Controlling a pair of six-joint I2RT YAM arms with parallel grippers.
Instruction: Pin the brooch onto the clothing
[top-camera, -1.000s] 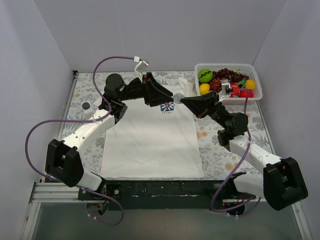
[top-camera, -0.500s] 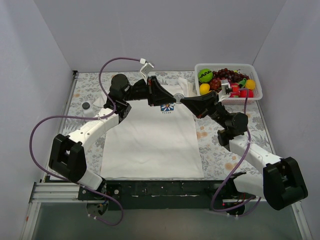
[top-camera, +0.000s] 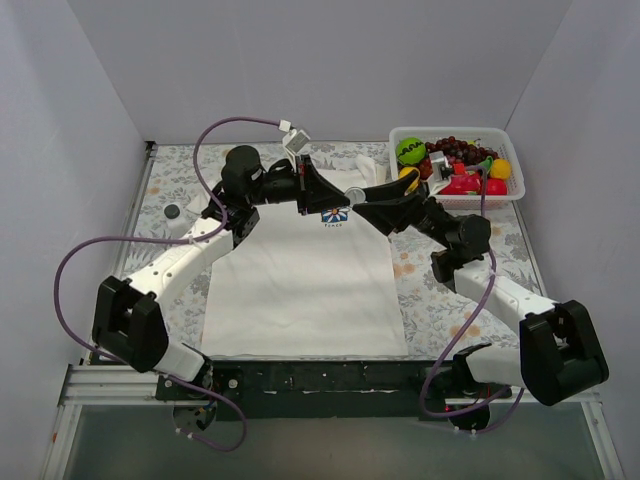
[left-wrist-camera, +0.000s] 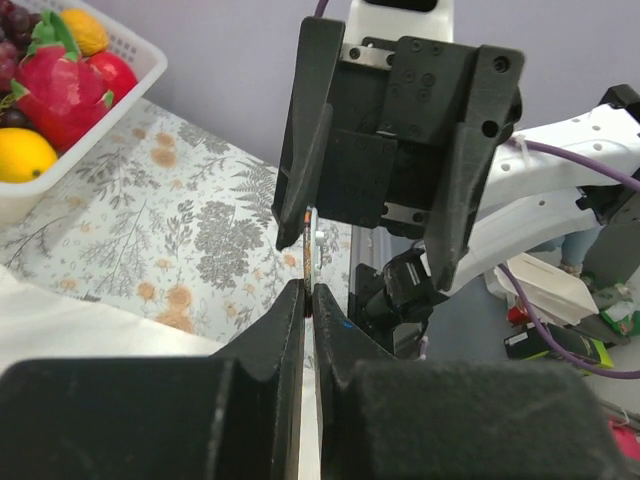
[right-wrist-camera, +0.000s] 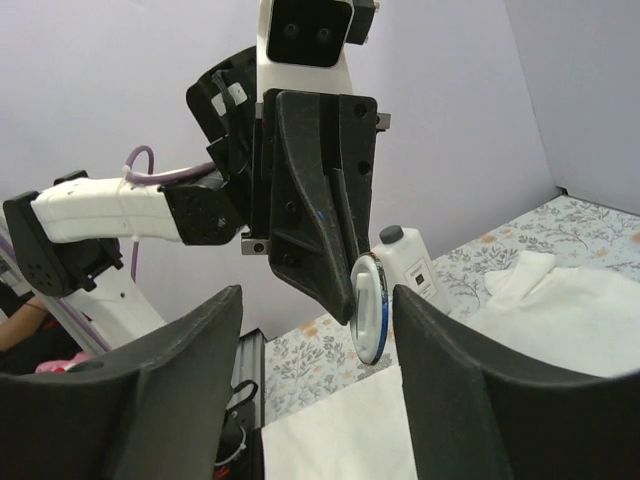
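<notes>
The brooch (top-camera: 353, 193), a small round disc, hangs above the chest of the clothing (top-camera: 300, 285), a white T-shirt lying flat on the table. My left gripper (top-camera: 338, 192) is shut on it from the left. In the left wrist view the brooch (left-wrist-camera: 308, 250) shows edge-on, pinched at the tips of my left gripper (left-wrist-camera: 308, 292). My right gripper (top-camera: 369, 196) stands open around the brooch (right-wrist-camera: 369, 310), its fingers (right-wrist-camera: 180, 380) apart on either side and not touching it. The brooch's white back faces the right wrist camera.
A white basket (top-camera: 505, 192) of toy fruit stands at the back right, close behind the right arm. A white bottle (right-wrist-camera: 405, 262) with a dark cap (top-camera: 172, 211) stands left of the shirt. The tablecloth (top-camera: 440, 300) has a leaf print.
My right gripper has opened and let go of the brooch. My left gripper closed on the brooch and now holds it alone. The right arm has shifted slightly left.
</notes>
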